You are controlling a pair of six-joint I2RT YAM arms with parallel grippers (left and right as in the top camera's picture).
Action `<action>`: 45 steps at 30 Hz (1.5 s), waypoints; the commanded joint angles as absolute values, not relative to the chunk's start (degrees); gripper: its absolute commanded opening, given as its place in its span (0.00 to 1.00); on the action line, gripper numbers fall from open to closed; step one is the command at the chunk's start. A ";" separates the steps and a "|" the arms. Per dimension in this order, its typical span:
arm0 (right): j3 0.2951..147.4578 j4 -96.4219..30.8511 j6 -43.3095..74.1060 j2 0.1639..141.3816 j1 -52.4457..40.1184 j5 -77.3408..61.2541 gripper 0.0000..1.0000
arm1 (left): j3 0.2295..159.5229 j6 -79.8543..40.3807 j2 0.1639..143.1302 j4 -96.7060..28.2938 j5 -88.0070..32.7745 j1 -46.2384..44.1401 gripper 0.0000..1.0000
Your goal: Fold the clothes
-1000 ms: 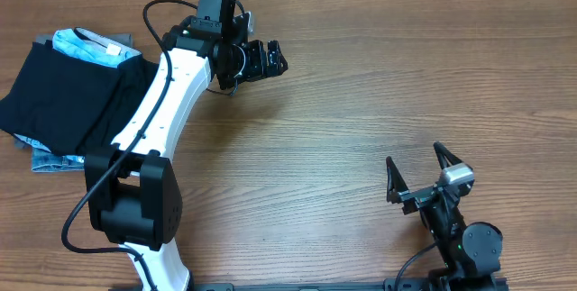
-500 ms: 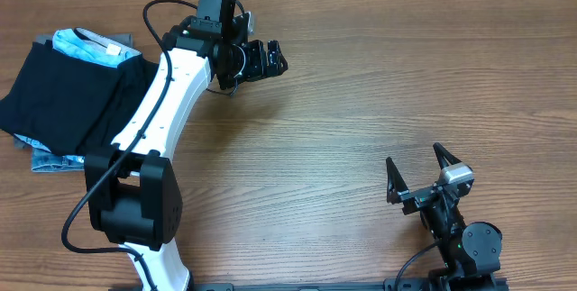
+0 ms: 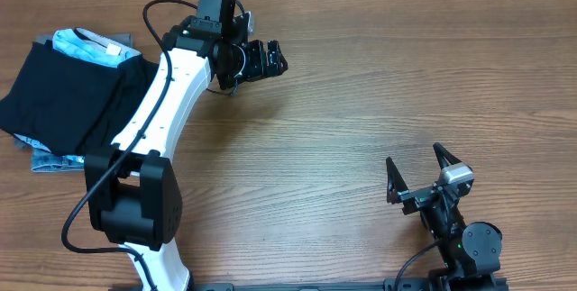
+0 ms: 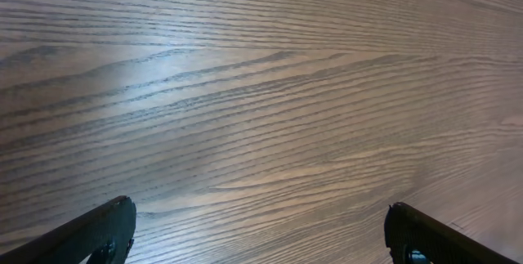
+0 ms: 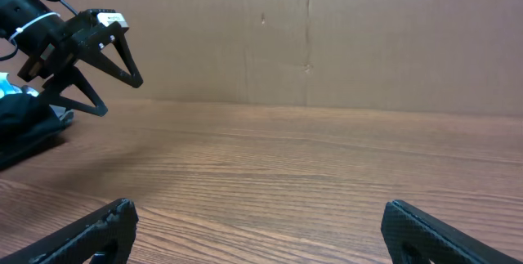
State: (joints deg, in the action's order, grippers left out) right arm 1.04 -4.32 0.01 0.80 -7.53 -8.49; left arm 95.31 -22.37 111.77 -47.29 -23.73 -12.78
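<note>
Hovering released over the bare counter [image 3: 379,75], left end effector [image 3: 273,59] and right end effector [image 3: 414,158] hold nothing; black T-shirt [image 3: 54,102] lies seemingly folded on the far-left pile [image 3: 50,159]; probably only retreat remains

- A robot lab bench, by the look of it: a white arm [image 3: 167,93] and a small black arm [image 3: 455,223] both stand at the near edge of one wood-grain table [image 3: 361,102].
- A loose black cable [image 3: 65,230] loops off the white arm's base.
- A plain cardboard wall [image 5: 368,35] stands behind the table as a backdrop.
- The black clothes [image 3: 54,102] lie on a small pile at the left end.
</note>
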 commanded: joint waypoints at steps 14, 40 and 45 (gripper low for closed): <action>0.45 -4.01 0.03 0.23 -7.31 -7.70 1.00 | 96.79 -22.24 95.92 -48.14 -15.79 -12.80 1.00; 0.45 -4.01 0.03 0.23 -7.31 -7.70 1.00 | 80.07 -21.87 51.03 -64.73 -0.58 -12.78 1.00; 0.45 -4.01 0.03 0.23 -7.31 -7.70 1.00 | 64.25 -21.85 41.95 -56.49 0.75 -12.78 1.00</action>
State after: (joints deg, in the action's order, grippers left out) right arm 1.06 -4.27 0.01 0.80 -7.53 -8.51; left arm 74.15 -22.33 46.94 -60.97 -1.41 -12.78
